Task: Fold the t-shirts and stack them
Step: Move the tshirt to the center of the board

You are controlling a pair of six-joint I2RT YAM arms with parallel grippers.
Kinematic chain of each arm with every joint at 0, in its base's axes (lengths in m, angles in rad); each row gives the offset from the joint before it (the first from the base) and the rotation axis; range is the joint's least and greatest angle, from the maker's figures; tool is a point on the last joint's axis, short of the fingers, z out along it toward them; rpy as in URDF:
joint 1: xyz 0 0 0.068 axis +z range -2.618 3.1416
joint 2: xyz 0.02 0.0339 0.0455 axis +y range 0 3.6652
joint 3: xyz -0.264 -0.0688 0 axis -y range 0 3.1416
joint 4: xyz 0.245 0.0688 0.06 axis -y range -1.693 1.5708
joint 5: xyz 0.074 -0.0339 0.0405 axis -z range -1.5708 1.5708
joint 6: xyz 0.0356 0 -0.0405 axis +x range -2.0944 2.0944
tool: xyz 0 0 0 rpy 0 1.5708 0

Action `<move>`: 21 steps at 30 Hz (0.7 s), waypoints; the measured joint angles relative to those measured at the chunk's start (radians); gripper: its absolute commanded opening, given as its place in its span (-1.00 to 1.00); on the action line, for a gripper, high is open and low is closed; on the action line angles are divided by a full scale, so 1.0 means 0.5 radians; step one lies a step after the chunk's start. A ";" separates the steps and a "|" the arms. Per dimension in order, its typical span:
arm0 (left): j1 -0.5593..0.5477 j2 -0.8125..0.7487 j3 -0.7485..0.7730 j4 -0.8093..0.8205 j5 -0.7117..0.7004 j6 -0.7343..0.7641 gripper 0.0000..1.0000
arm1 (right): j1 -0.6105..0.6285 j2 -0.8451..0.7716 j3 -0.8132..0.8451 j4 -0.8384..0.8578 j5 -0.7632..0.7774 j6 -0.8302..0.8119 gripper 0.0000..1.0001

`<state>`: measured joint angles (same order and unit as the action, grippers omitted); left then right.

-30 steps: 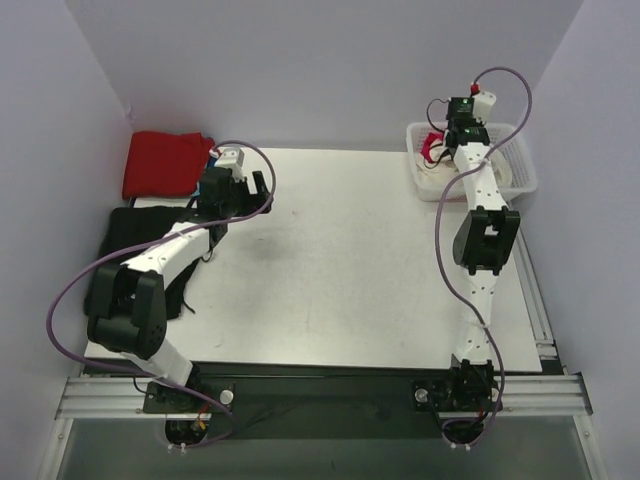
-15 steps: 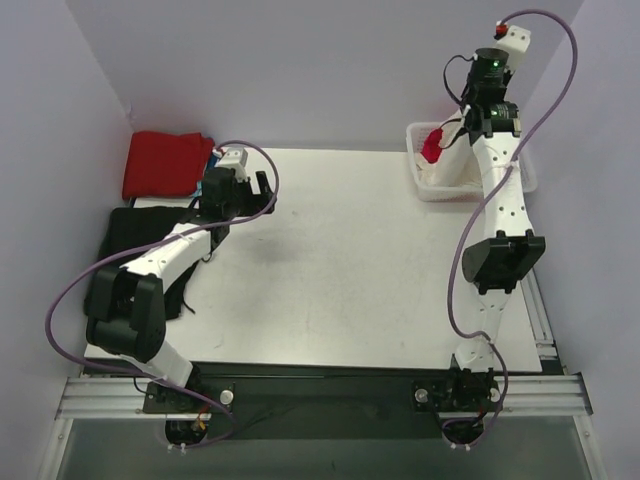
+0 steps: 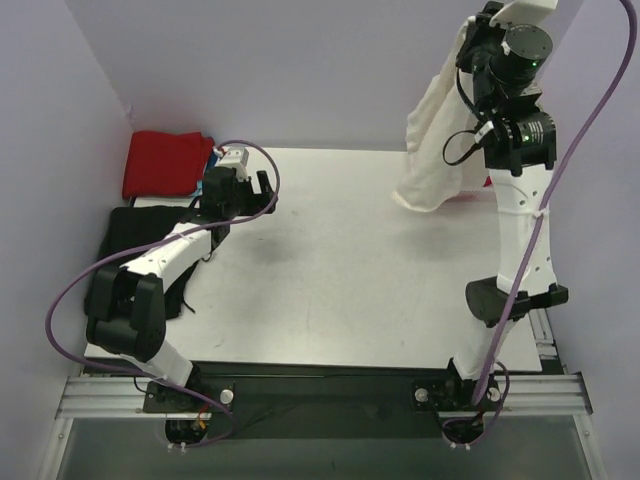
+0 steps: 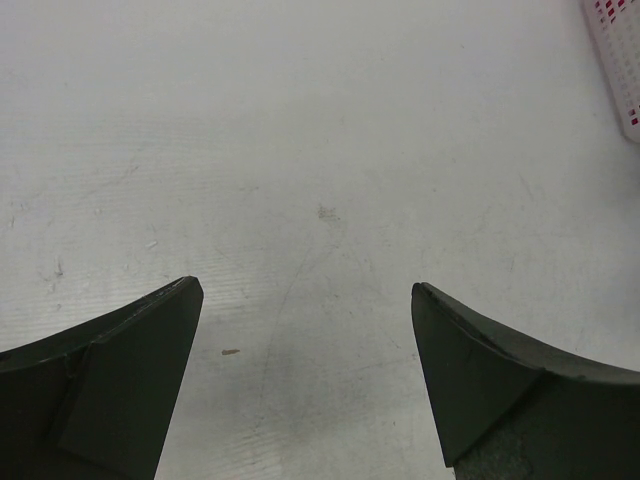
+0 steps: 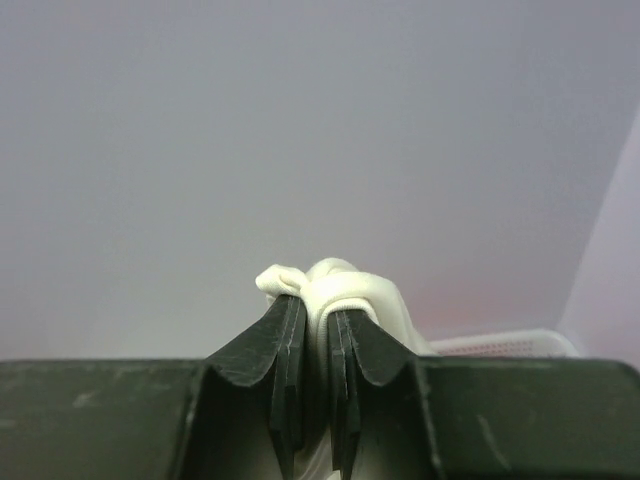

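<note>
Right gripper (image 5: 315, 312): pressed almost together, pinching a bunched fold of the cream-white t-shirt (image 3: 432, 140).
Cream-white t-shirt: hangs from that grip above the table's (image 3: 340, 260) far right corner.
Left gripper (image 4: 306, 290): spread wide above the table.
Hidden: basket (image 5: 500, 342), mostly behind the hanging cloth.

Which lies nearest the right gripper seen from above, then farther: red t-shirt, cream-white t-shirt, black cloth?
1. Cream-white t-shirt: pinched in the right gripper.
2. Red t-shirt: folded, far left corner.
3. Black cloth: left edge, nearer the bases.

White table (image 3: 340, 260) with a white slotted basket (image 4: 620, 60) on it.
</note>
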<state>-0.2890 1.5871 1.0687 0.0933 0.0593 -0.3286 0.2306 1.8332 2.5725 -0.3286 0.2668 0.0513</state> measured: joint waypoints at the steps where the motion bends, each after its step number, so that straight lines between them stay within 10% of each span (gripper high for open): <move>1: -0.001 0.000 0.000 0.001 0.003 0.000 0.95 | 0.053 -0.034 0.006 0.000 -0.019 -0.010 -1.00; 21: -0.010 -0.056 -0.113 0.040 0.021 -0.002 0.95 | 1.712 -0.509 -0.551 0.563 0.185 -1.188 -1.00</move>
<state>-0.2939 1.5593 1.0122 0.1131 0.0696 -0.3298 1.0866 1.5787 2.2971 -0.0471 0.3595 -0.5426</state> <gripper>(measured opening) 0.975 0.111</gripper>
